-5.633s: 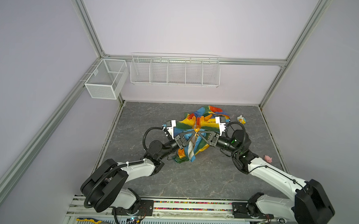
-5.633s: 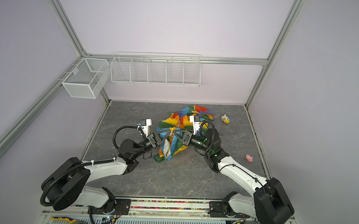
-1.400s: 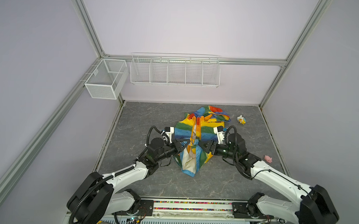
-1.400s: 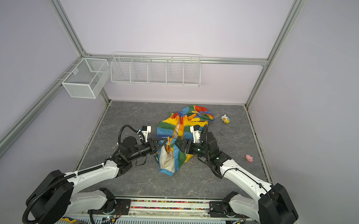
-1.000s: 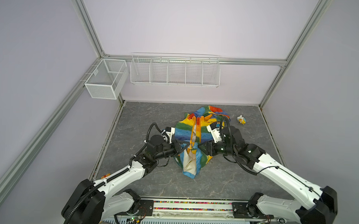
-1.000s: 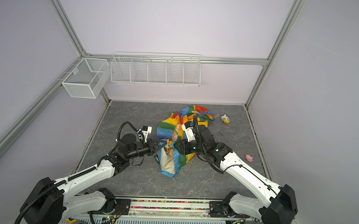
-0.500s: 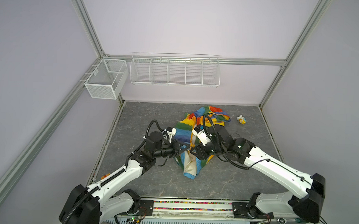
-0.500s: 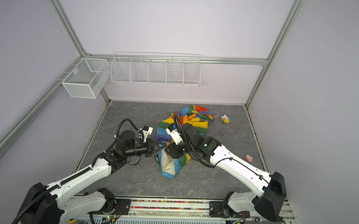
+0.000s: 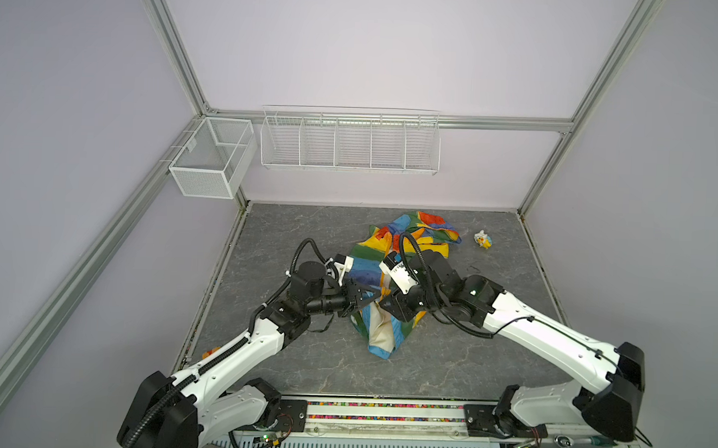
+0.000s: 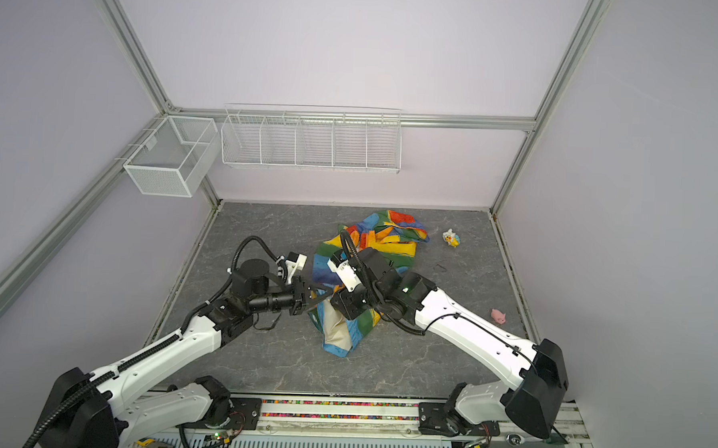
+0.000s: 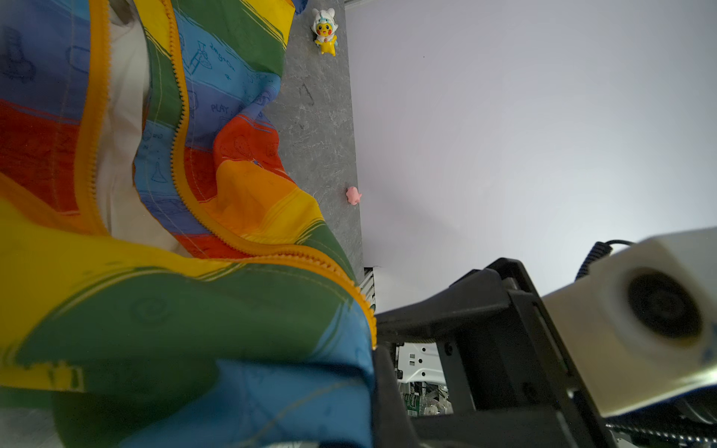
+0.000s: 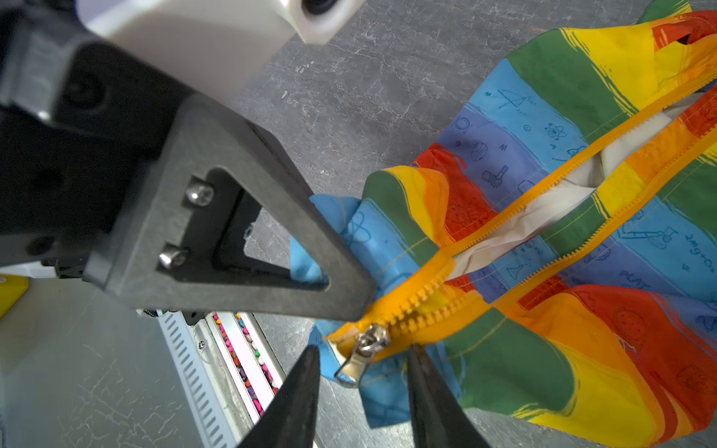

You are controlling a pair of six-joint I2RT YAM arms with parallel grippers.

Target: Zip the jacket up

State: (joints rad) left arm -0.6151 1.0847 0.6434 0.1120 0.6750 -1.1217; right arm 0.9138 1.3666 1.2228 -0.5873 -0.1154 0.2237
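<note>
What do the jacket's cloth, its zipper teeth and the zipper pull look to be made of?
Jacket: thin woven cloth with a matte finish, probably synthetic. It creases sharply and shows stitch lines and printed doodles.
Zipper teeth: moulded plastic by the look. They are chunky and the same orange as their tape.
Zipper pull: metal, silvery with bright glints.

In a top view, a small thin-fabric jacket (image 9: 367, 271) striped red, orange, yellow, green and blue lies crumpled on the grey marbled tabletop (image 9: 301, 355), its cream lining showing towards the near end. The left gripper (image 9: 374, 299) reaches in from the left, black fingers drawn together at the jacket's front edge. The right gripper (image 9: 385, 306) meets it from the right; its fingers are held apart. A tiny white-yellow toy figure (image 9: 483, 239) sits far right, apart from the jacket
</note>
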